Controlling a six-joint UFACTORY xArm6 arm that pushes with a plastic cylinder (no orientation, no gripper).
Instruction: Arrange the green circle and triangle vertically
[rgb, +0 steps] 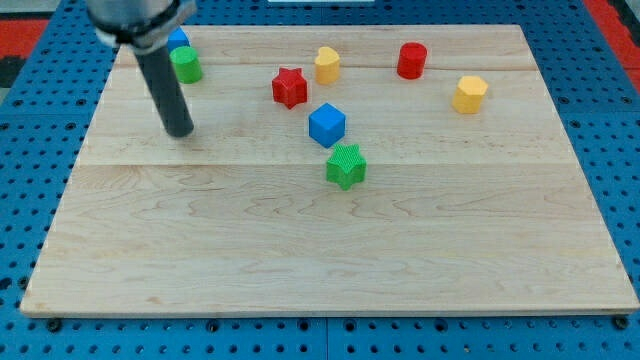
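A green round block (187, 65) stands near the board's top left corner, touching a blue block (178, 40) just above it that the rod partly hides; its shape cannot be made out. My tip (180, 131) rests on the board a little below the green round block, apart from it. The dark rod (165, 85) rises up and to the left, passing the left side of both blocks.
A red star (290, 87), a yellow heart-like block (327, 64), a red cylinder (411, 60) and a yellow hexagon-like block (469, 94) lie along the top. A blue cube (326, 125) and a green star (346, 166) sit mid-board. The wooden board (300, 260) has blue pegboard around it.
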